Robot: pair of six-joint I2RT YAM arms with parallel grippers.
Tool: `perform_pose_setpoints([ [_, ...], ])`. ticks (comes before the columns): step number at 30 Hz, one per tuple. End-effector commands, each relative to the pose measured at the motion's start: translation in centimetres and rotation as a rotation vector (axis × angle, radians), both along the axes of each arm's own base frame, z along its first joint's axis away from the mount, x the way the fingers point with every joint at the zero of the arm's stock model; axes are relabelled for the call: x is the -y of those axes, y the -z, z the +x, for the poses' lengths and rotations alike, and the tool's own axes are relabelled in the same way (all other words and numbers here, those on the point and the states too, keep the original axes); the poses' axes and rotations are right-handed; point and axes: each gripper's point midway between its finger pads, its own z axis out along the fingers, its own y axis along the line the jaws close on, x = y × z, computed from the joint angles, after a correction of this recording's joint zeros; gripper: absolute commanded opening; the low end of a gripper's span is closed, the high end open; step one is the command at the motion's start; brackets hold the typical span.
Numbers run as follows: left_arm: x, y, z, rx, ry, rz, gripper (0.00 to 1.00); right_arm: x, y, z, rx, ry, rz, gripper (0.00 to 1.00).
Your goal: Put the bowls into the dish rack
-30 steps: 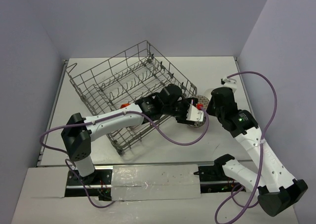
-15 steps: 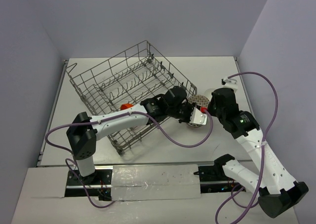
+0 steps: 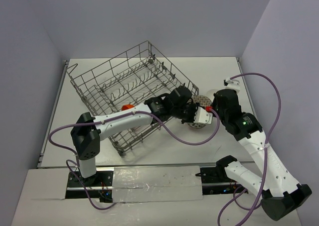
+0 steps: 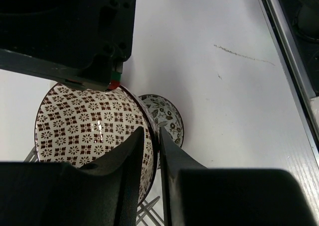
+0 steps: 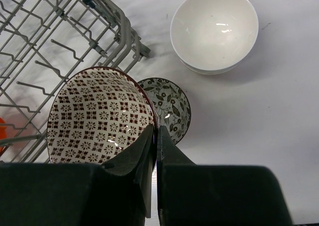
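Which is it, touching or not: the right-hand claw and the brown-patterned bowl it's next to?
Touching. In the right wrist view, the right gripper pinches the rim of the brown-patterned bowl, with one finger inside, one outside and no gap showing.

the left arm (image 3: 124, 120) is stretching far out to the right, forearm lying low. the right arm (image 3: 259, 146) is bending in toward it. the left pincer (image 4: 152, 132) and right pincer (image 5: 155, 130) are sitting close together, each squeezing down to a thin slit.
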Motion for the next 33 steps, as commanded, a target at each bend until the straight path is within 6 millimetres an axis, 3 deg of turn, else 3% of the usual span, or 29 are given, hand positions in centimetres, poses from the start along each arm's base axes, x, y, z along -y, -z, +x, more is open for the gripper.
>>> perform_pose_setpoints([
  [1, 0.7, -1.3, 0.2, 0.013, -0.013, -0.01, 0.24, -0.4, -2.4, 1.0, 0.107, 0.004, 0.029, 0.0],
  [12, -0.3, 0.3, 0.5, 0.023, -0.049, 0.072, 0.27, -0.5, -2.2, 1.2, 0.104, -0.002, 0.016, 0.0],
  [23, -0.7, 0.2, 1.2, 0.049, -0.08, 0.093, 0.27, -0.5, -1.9, 1.1, 0.098, 0.001, 0.006, 0.0],
  [33, -0.9, -0.2, 1.4, 0.066, -0.089, 0.095, 0.33, -0.6, -1.5, 1.1, 0.091, -0.003, 0.001, 0.0],
])
